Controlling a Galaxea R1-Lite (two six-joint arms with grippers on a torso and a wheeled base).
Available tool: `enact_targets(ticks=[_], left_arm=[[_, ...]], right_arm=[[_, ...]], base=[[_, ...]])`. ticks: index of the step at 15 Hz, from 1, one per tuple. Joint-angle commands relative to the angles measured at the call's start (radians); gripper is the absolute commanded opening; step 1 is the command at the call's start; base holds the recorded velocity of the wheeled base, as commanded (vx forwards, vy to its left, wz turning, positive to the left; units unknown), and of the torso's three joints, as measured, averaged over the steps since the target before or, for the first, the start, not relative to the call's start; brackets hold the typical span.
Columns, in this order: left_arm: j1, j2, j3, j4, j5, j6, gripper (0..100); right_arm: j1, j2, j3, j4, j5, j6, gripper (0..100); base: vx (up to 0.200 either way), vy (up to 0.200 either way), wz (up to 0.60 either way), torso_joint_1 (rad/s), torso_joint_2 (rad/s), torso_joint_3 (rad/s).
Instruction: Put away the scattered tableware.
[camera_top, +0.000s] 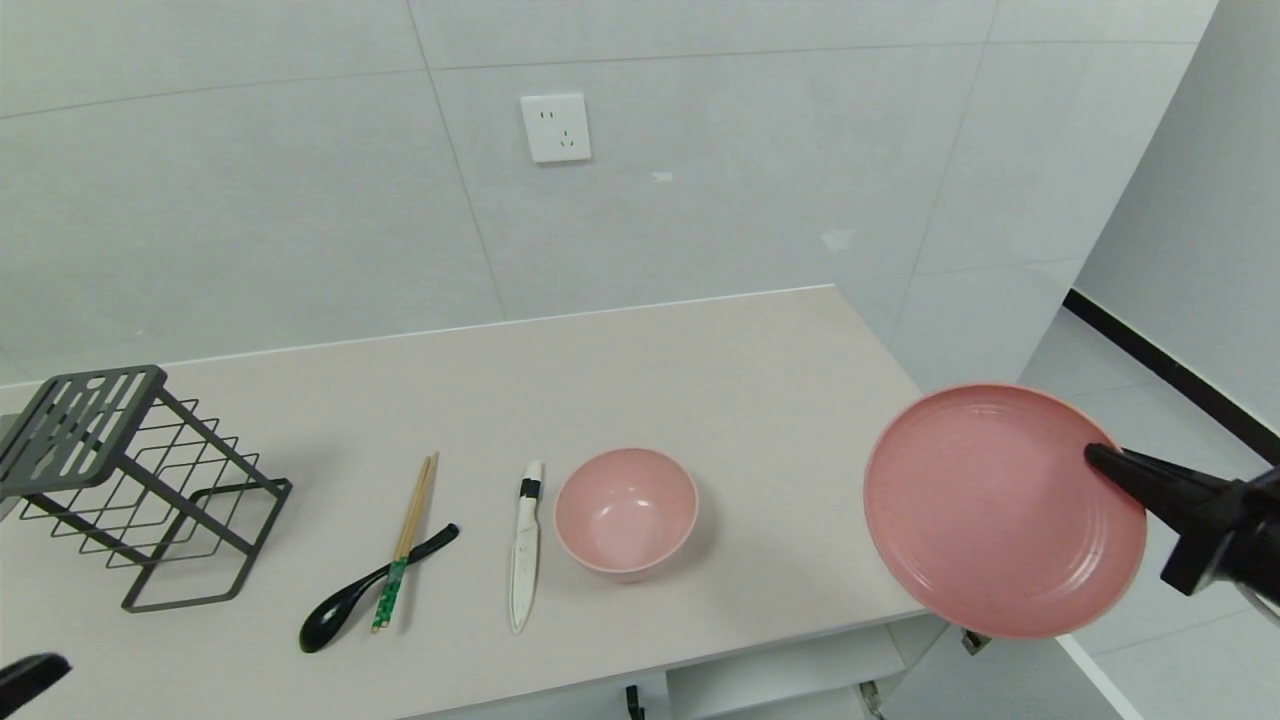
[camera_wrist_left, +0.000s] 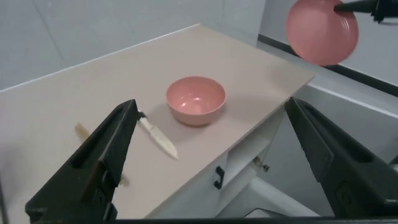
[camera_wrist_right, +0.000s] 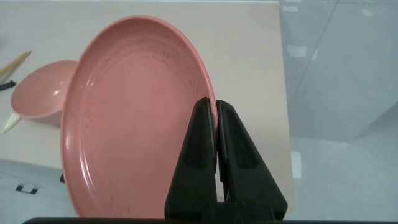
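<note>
My right gripper (camera_top: 1100, 462) (camera_wrist_right: 212, 112) is shut on the rim of a pink plate (camera_top: 1000, 510) (camera_wrist_right: 134, 112), holding it tilted in the air off the table's right end. The plate (camera_wrist_left: 321, 30) also appears far off in the left wrist view. On the table lie a pink bowl (camera_top: 626, 510) (camera_wrist_left: 195, 99) (camera_wrist_right: 38, 98), a white knife (camera_top: 524, 545) (camera_wrist_left: 158, 137), wooden chopsticks (camera_top: 405, 540) and a black spoon (camera_top: 370, 588). My left gripper (camera_wrist_left: 211, 162) stands open over the table's front edge, with nothing between its fingers.
A dark wire rack (camera_top: 120, 475) stands at the table's left. The beige table (camera_top: 700, 380) ends at the right beside a tiled floor (camera_top: 1150, 380). A wall socket (camera_top: 556, 127) sits on the back wall.
</note>
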Motion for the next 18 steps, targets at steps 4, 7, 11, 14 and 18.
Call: enact_targets(ticks=[4,7,11,14,18], left_arm=[[-0.041,0.478,-0.034,-0.406,-0.030,0.059,100],[-0.113,0.614,-0.034,-0.468,-0.029,0.077,100],[-0.130,0.791,-0.100,-0.495,-0.022,0.068,100],[-0.157,0.877,-0.162,-0.497,-0.009,0.065,100],[-0.156,1.015,-0.250,-0.505,0.054,0.065,100]], right_arm=[[-0.092,-0.162,0.094,-0.072,0.047,-0.019,0],[-0.095,-0.222,0.075,-0.069,0.057,-0.024,0],[-0.091,-0.239,0.055,-0.069,0.072,-0.026,0],[-0.089,-0.239,0.058,-0.070,0.077,-0.026,0],[-0.089,-0.239,0.059,-0.070,0.077,-0.027,0]], base=[[0.000,0.000,0.00,0.000,0.00,0.000],[0.000,0.000,0.00,0.000,0.00,0.000],[0.000,0.000,0.00,0.000,0.00,0.000],[0.000,0.000,0.00,0.000,0.00,0.000],[0.000,0.000,0.00,0.000,0.00,0.000]])
